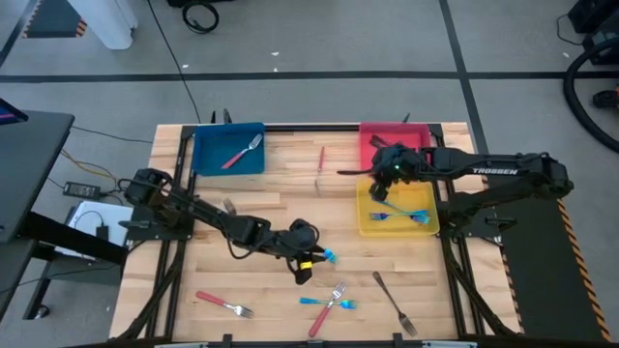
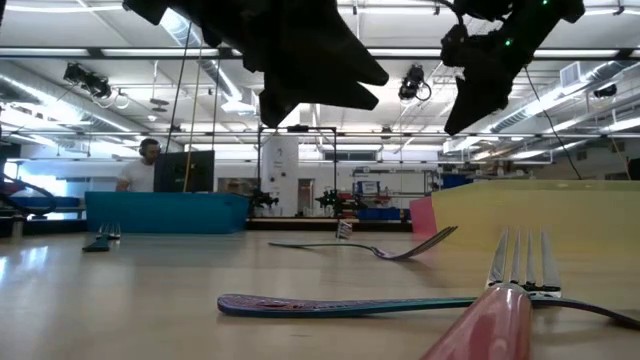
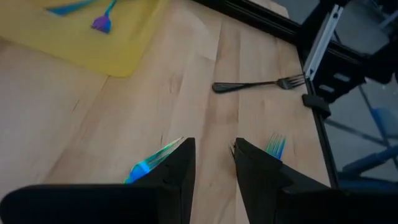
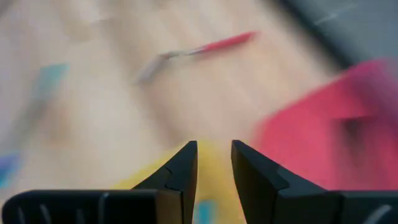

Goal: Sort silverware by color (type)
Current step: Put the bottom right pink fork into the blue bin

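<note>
My left gripper (image 1: 309, 266) (image 3: 214, 148) hovers open over the middle of the table. Only bare wood shows between its fingers. A light blue fork head (image 3: 149, 163) pokes out beside one finger and blue tines (image 3: 275, 146) beside the other. My right gripper (image 1: 372, 176) (image 4: 214, 152) hangs open and empty above the far edge of the yellow tray (image 1: 366, 205), which holds blue forks (image 1: 401, 215). A red-handled fork (image 1: 242, 153) lies in the blue tray (image 1: 208, 155). Another red fork (image 1: 320, 159) lies on the wood.
The red tray (image 1: 416, 135) stands behind the yellow one. Loose on the near half lie a red fork (image 1: 222, 304), a crossed blue and red pair (image 1: 329, 304) and a dark fork (image 1: 395, 303) (image 3: 258, 84). Another dark fork (image 1: 229, 206) lies beside my left arm.
</note>
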Robot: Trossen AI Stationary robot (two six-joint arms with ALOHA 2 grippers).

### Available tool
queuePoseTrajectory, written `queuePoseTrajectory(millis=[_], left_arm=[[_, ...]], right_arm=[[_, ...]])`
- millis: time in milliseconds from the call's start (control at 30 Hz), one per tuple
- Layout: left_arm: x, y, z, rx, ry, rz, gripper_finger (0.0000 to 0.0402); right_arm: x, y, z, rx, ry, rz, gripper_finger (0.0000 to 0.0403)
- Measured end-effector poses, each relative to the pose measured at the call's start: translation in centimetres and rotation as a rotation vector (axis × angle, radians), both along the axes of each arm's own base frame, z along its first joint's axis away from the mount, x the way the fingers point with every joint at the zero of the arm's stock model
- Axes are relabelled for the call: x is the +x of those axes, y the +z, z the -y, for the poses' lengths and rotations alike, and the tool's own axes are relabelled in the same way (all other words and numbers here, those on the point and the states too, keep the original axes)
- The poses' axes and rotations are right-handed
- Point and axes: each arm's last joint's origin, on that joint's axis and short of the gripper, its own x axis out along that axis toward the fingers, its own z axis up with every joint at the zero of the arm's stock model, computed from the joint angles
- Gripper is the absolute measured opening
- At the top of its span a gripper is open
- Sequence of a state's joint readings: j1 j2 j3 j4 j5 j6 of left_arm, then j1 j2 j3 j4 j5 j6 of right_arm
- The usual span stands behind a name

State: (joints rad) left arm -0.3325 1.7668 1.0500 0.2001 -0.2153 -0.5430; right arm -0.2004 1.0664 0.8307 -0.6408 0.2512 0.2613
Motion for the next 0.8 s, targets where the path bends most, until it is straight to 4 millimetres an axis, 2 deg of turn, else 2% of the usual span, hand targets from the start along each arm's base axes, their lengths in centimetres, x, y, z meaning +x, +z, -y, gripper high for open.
queuePoseTrajectory(millis=[133,233,367,567,800], left_arm=[[0.0,0.0,0.1,0.026,-0.018,0.004,0.011],[0.0,0.1,0.0,0.027,-0.015,0.004,0.011],[-0.1,0.4,-0.1,0.025,-0.013,0.011,0.011],[-0.2,0.4,0.0,0.029,-0.016,-0.002,0.011],[-0.3,0.4,0.0,0.029,-0.018,-0.002,0.011]], right_arm=[[0.5,0.0,-1.9,0.261,0.127,0.07,0.0107],[0.7,0.0,-3.9,0.386,0.179,0.084,0.0107],[0.9,-0.7,-6.9,0.457,0.244,0.103,0.0105],[1.5,-2.0,-11.1,0.573,0.294,0.254,0.0105],[1.7,-5.0,-14.2,0.658,0.262,0.331,0.0105]])
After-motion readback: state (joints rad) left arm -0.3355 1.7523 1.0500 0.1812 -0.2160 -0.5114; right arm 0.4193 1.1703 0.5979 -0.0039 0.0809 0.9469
